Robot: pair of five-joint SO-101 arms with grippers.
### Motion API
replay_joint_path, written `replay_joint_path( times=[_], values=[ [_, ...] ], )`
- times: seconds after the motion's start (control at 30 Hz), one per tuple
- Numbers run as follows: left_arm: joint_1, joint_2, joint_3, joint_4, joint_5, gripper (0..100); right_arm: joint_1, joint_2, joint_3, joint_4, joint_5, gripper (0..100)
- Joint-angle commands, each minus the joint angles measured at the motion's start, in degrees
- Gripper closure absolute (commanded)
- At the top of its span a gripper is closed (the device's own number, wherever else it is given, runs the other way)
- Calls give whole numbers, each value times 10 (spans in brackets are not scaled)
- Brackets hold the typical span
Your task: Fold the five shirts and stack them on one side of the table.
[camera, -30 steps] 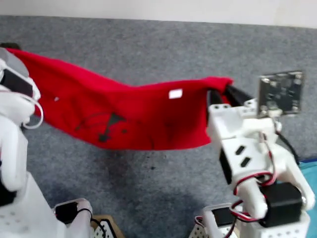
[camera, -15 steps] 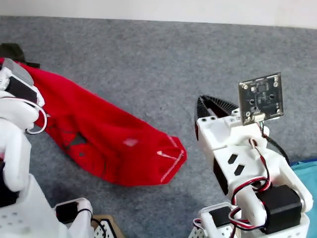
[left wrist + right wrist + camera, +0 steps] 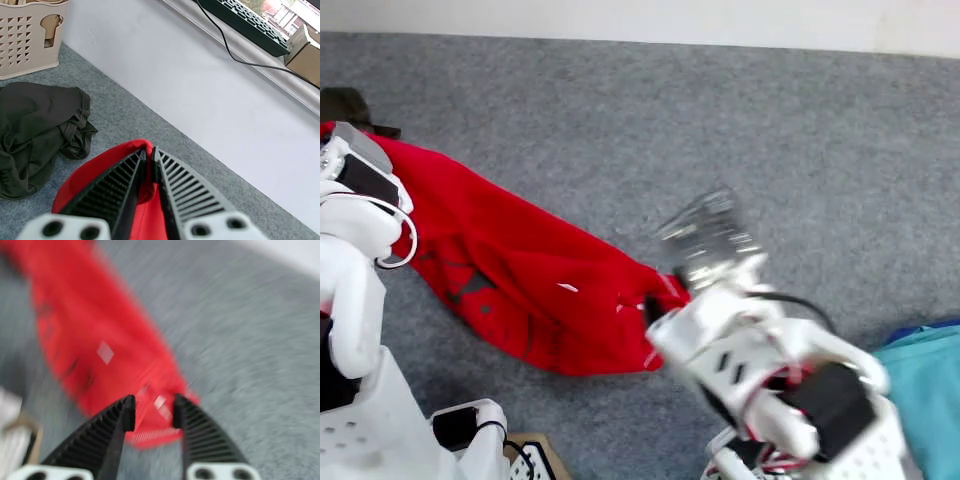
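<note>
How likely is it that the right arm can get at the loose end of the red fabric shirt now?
Likely yes. The right tool is open just over the loose end of the red fabric shirt, with nothing between them. The left tool is shut on the far end.

Four shirts lie on the tabletop (image 3: 770,130): one red shirt (image 3: 520,290), one dark shirt (image 3: 35,130) just past its left end, and one teal shirt (image 3: 925,390) well to its right with a blue one under it. There are two grippers, left gripper (image 3: 149,152) and right gripper (image 3: 152,405), and one beige basket (image 3: 25,40).
</note>
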Motion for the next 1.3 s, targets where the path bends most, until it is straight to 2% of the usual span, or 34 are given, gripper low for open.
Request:
replay_joint_path(
  times=[0.0, 0.17, 0.47, 0.77, 0.93, 1.07, 1.27],
  values=[
    [7, -3, 20, -16, 4, 992, -75, -6, 92, 0, 65, 824],
    [6, -3, 64, -28, 4, 990, -113, -7, 211, -39, 146, 824],
    [5, -4, 145, -77, 1, 990, -145, -1, 300, -207, 194, 821],
    [5, -4, 180, -76, 0, 990, -135, 0, 382, -363, 233, 820],
    [5, -4, 184, -72, 0, 990, -70, 0, 400, -424, 263, 767],
    [5, -4, 194, -73, 1, 991, -58, 7, 392, -431, 264, 766],
    [5, -4, 194, -73, 2, 992, -42, 145, 281, -420, 236, 766]
  ],
)
